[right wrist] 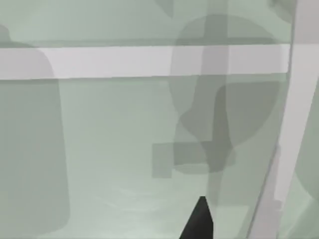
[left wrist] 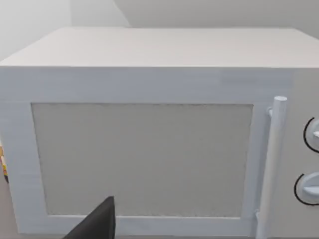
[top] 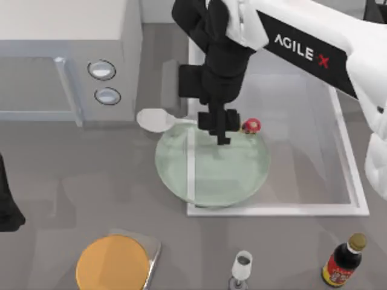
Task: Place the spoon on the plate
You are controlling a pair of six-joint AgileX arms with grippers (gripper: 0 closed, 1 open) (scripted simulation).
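The white spoon is held in my right gripper, crosswise over the far edge of the plate. Its oval bowl is off the plate to the left, and its red-and-yellow knob is over the far right rim. The pale green glassy plate sits mid-table, overlapping the left corner of a white-framed tray. My right gripper points down over the plate's far part and hides the middle of the spoon's handle. In the right wrist view the plate's surface carries the gripper's shadow. My left arm is parked at the left edge.
A grey microwave stands at the back left, its door close before the left wrist camera. An orange disc on a grey board sits at the front. A small glass and a dark bottle stand front right. The white tray frame shows through the plate.
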